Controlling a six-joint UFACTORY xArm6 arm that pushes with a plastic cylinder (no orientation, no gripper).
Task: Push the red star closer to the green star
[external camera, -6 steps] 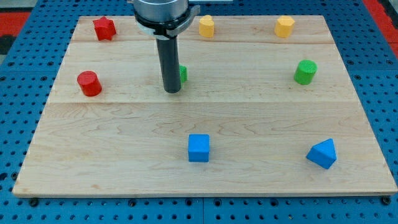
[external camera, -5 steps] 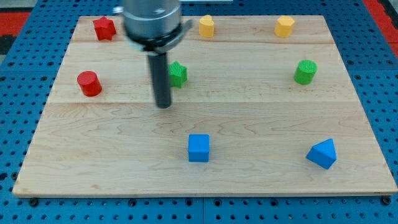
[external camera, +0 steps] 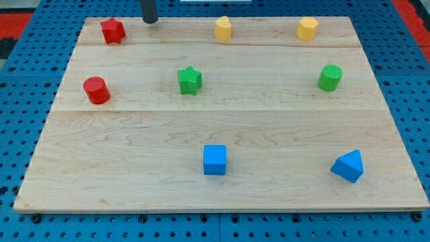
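The red star [external camera: 113, 30] sits near the top left corner of the wooden board [external camera: 222, 195]. The green star [external camera: 190, 80] sits lower and to the right of it, left of the board's middle. My tip [external camera: 149, 21] is at the board's top edge, just right of the red star and apart from it. Only the rod's lower end shows.
A red cylinder [external camera: 96, 90] sits at the left. A yellow block [external camera: 223, 28] and a yellow hexagon [external camera: 308, 28] sit along the top. A green cylinder [external camera: 329, 77] is at the right. A blue cube [external camera: 215, 160] and a blue wedge [external camera: 348, 166] sit near the bottom.
The rod has moved from beside the green star up to the board's top edge, near the red star. No block has moved.
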